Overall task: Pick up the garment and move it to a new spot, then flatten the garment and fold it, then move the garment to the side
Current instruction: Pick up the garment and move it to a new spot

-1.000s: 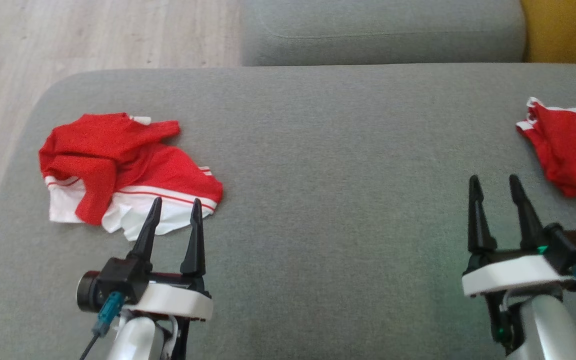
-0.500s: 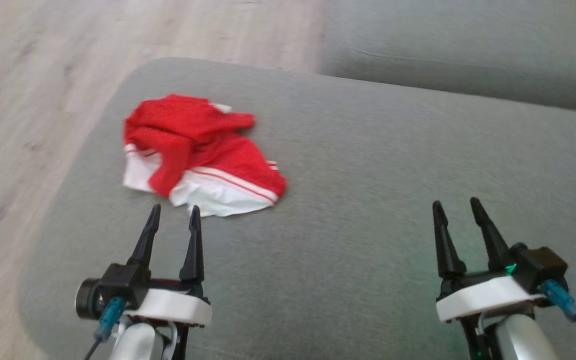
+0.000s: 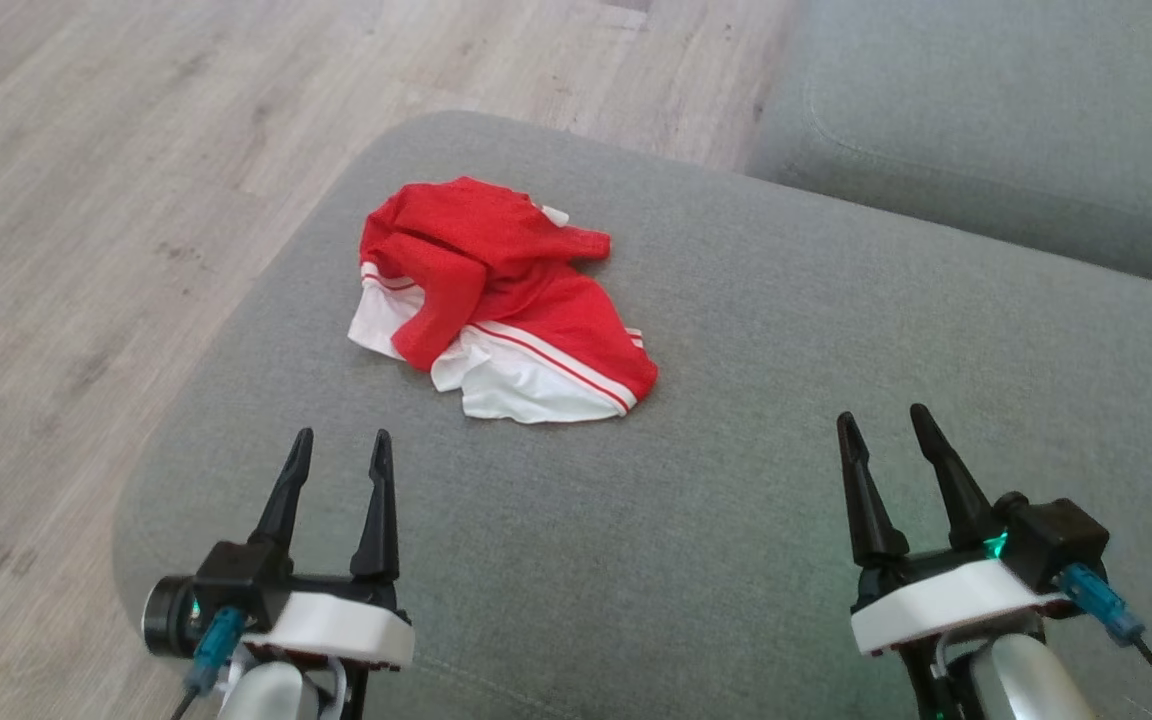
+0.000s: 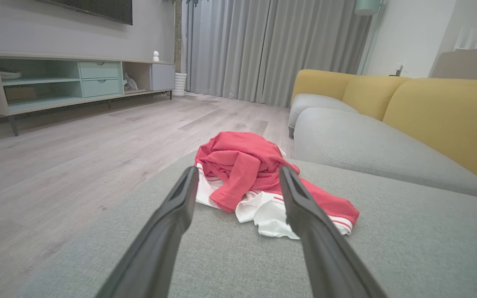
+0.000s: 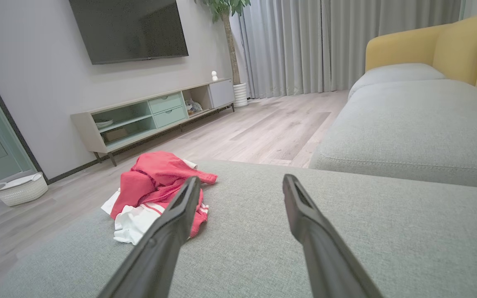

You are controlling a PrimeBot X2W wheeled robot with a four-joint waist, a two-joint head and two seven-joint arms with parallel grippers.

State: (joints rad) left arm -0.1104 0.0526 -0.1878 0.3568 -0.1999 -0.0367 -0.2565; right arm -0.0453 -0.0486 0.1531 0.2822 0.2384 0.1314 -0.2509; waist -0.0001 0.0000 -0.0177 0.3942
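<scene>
on the grey sofa cushion point(image 3: 786, 350), we judge the pickup goes best if we come in low and pinch a raised red fold of the crumpled garment point(image 3: 496, 300), not its flat white hem. it lies at one o'clock from our left gripper point(image 3: 342, 434), near but apart, ten o'clock from our right gripper point(image 3: 881, 413); both stand spread, empty.
</scene>
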